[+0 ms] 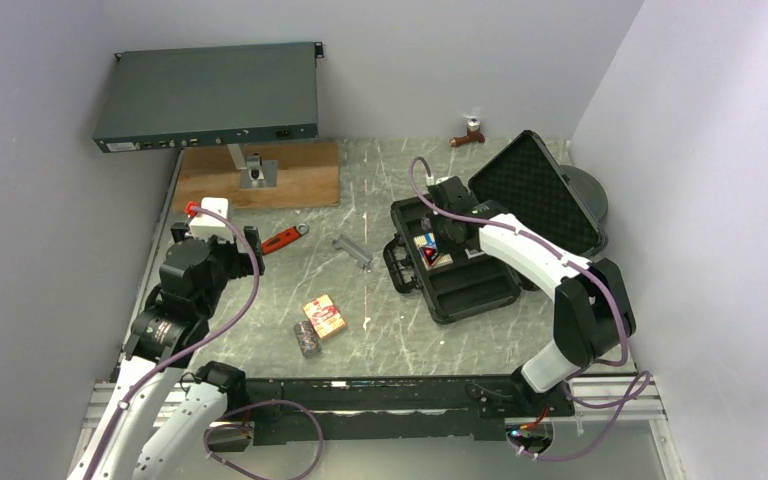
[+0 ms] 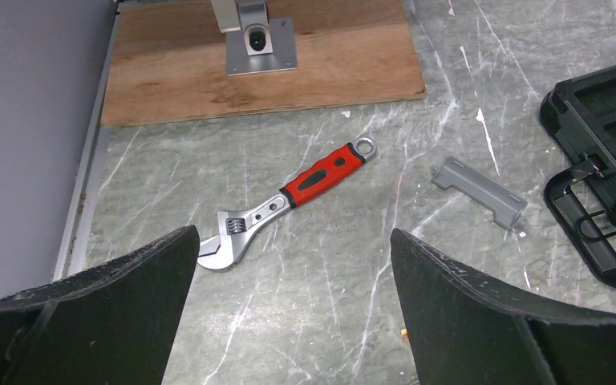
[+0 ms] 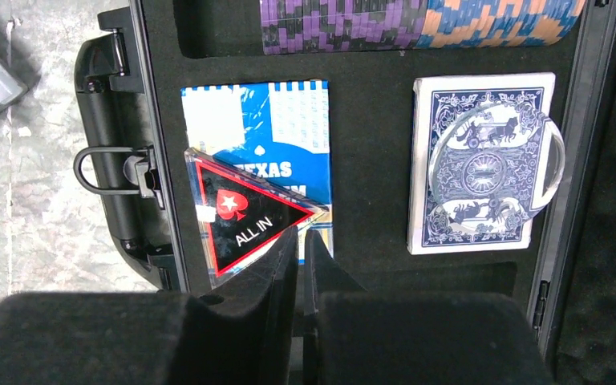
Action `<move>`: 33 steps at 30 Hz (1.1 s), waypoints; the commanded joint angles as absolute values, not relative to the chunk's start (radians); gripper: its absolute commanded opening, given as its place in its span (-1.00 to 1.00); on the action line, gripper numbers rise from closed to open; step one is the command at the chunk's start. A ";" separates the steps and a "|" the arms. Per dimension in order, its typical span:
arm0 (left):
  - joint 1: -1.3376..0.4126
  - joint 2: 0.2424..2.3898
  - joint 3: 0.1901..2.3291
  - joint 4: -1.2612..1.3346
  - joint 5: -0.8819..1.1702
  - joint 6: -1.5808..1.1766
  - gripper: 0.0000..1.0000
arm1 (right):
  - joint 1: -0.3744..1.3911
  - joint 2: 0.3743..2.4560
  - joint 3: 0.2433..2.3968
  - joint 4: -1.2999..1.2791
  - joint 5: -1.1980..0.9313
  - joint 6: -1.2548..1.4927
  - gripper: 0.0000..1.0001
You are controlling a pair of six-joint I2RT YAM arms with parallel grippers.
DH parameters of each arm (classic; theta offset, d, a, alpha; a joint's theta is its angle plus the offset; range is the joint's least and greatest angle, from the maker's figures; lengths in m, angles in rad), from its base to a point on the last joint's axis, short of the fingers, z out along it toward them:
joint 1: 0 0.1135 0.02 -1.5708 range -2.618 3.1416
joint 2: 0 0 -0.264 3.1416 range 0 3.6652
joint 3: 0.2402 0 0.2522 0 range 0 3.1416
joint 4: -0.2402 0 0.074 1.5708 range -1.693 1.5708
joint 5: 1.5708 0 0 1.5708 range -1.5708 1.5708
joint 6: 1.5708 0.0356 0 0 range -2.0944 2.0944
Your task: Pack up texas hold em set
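Note:
The open black case lies right of centre with its lid raised. In the right wrist view it holds a row of chips, a blue Texas hold'em box and a blue card deck with a clear round disc on top. My right gripper is over the case, shut and empty by the edge of a clear triangular "ALL IN" plaque above the blue box. A red card box and a dark chip stack lie on the table. My left gripper is open and empty.
A red-handled wrench lies just ahead of the left gripper, with a grey plastic piece to its right. A wood board with a stand carries a rack unit at the back left. A small brown object stands at the back.

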State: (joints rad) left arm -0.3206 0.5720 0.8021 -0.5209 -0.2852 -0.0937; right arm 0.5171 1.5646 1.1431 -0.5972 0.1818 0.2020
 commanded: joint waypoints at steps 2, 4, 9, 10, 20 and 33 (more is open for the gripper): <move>-0.325 0.572 0.815 -0.501 -0.276 -0.097 0.92 | 0.515 1.508 1.192 -0.605 0.184 0.211 -0.71; -0.325 0.570 0.814 -0.500 -0.277 -0.096 0.92 | 0.517 1.495 1.196 -0.608 0.177 0.210 -0.53; -0.324 0.567 0.815 -0.503 -0.284 -0.097 0.92 | 0.531 1.470 1.222 -0.626 0.163 0.214 -0.17; -0.324 0.565 0.815 -0.502 -0.284 -0.097 0.91 | 0.537 1.468 1.229 -0.631 0.159 0.218 -0.14; -0.325 0.574 0.811 -0.512 -0.301 -0.117 0.94 | 0.708 1.533 1.327 -0.633 0.174 0.210 0.14; -0.329 0.614 0.752 -0.806 -0.015 -0.551 0.90 | 0.726 1.515 1.291 -0.575 0.216 0.161 0.44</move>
State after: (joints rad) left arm -0.3218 0.6437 0.7918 -0.7349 -0.1448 -0.3927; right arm 0.7284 1.5513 1.3060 -0.6270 0.1696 0.1936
